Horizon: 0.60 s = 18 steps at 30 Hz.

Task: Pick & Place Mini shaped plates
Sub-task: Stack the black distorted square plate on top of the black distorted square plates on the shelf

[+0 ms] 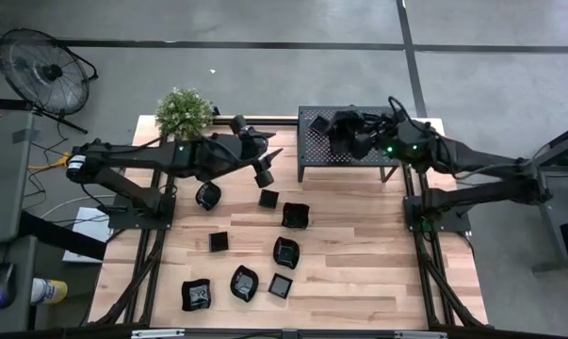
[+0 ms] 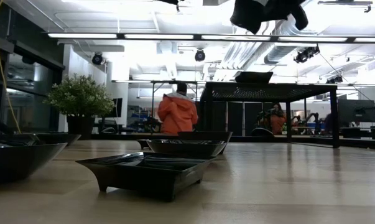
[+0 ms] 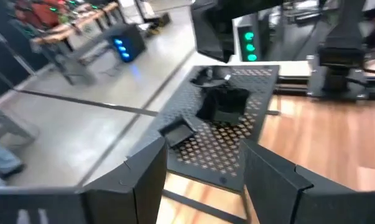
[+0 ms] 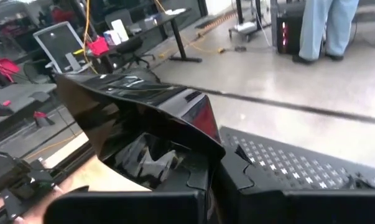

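The right gripper hangs over the large black perforated metal rack at the table's far edge, its fingers clenched on the rim of a glossy black mini shaped plate, which stands tilted up on edge just in front of that wrist's camera. The right arm reaches in from the right side, stretched leftward above the rack top, where a few more small black plates lie. The left gripper hovers left of the rack with its two dark fingers spread apart and nothing between them; the left arm runs across from the left edge, past a small green potted plant at the far left corner. On the pale wooden table, the other small black glossy dishes are scattered from the middle toward the near left, apart from each other. The near part of the table's right half lies bare.
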Tool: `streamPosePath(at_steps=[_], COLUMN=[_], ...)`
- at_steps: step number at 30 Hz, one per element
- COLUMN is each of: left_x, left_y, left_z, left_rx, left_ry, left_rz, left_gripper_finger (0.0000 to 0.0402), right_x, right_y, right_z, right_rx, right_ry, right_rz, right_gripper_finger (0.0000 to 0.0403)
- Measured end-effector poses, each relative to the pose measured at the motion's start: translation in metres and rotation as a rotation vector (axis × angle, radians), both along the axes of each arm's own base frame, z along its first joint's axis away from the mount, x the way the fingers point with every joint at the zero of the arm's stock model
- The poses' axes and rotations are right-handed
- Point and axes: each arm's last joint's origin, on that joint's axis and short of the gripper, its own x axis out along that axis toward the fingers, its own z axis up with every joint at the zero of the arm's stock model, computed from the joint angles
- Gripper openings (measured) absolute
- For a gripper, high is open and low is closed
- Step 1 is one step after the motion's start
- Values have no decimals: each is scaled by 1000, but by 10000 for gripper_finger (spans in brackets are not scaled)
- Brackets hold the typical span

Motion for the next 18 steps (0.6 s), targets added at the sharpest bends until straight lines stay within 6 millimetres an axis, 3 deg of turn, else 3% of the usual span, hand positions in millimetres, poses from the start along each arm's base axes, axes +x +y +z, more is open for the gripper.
streamPosePath(at_steps=[4,11,18], left_x=[-1,1,3], left_y=[0,0,-2], left_z=[-4,-23,-47], left_rx=[-16,-39,-83], left_ry=[31,62,91], left_rz=[-17,-19,-45], left_gripper_finger=[195,195,195], right_x=[-7,-13,-13], right_y=[-12,-30,-56], right_z=[2,28,46], right_rx=[69,159,368], right_ry=[52,175,263], right_rz=[3,10,62], right_gripper_finger=[0,0,0])
